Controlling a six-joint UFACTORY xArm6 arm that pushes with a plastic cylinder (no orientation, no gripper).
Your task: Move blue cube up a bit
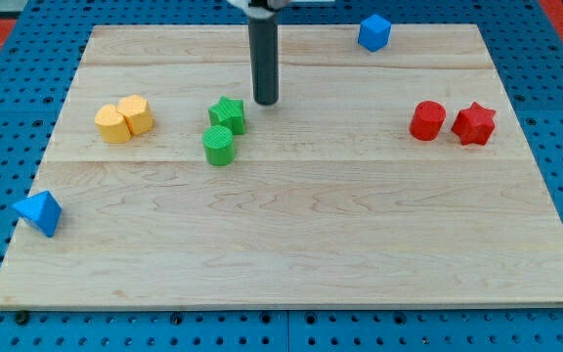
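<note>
The blue cube (373, 31) sits at the top edge of the wooden board (291, 244), right of centre. My tip (265, 101) is on the board well to the left of and below the cube, just right of and above a green star block (228, 114). The tip touches no block.
A green cylinder (219, 146) sits just below the green star. Two yellow blocks (124, 119) sit together at the left. A red cylinder (426, 120) and a red star (474, 123) sit at the right. A blue triangular block (38, 212) lies at the board's left edge.
</note>
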